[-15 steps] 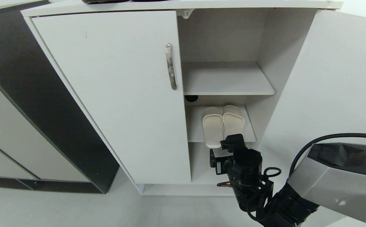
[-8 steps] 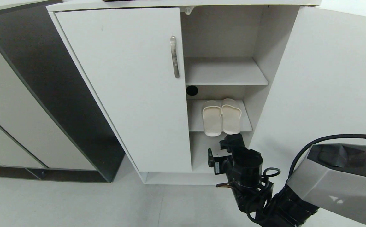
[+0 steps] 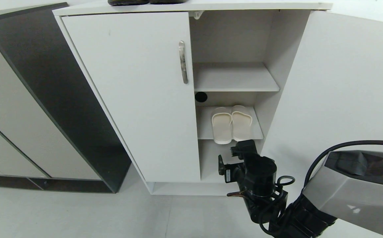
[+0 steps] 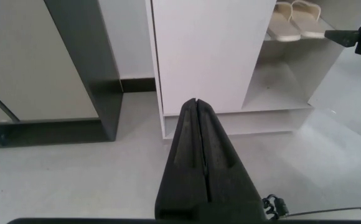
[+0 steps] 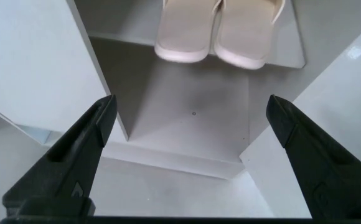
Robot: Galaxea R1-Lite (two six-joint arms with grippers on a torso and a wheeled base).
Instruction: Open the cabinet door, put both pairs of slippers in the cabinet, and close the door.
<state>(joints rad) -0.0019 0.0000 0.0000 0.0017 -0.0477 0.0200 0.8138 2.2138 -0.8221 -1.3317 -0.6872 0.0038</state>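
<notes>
The cream slippers (image 3: 231,124) lie side by side, touching, on the middle shelf (image 3: 204,129) of the white cabinet (image 3: 244,5), their ends reaching slightly past the shelf's front edge. The dark slippers (image 3: 145,2) lie on top of the cabinet, above the left door, with just their near edges showing.

The cabinet's right door (image 3: 336,86) is swung wide open. The left door (image 3: 135,96) is closed, and its metal handle (image 3: 183,62) stands upright along the inner edge. The upper shelf (image 3: 234,79) is bare, and a round dark hole (image 3: 200,97) sits in the back panel just under it.

The right hand (image 5: 191,106) hangs in front of the bottom compartment (image 3: 211,162), below the cream slippers and apart from them. Its fingers (image 5: 81,155) are spread wide and hold nothing.

The left hand (image 4: 196,104) is over the grey floor (image 3: 79,215), in front of the closed left door and well back from it. Its two fingers are pressed together with nothing between them.

Another unit with a dark side panel (image 3: 46,99) stands just left of the cabinet.
</notes>
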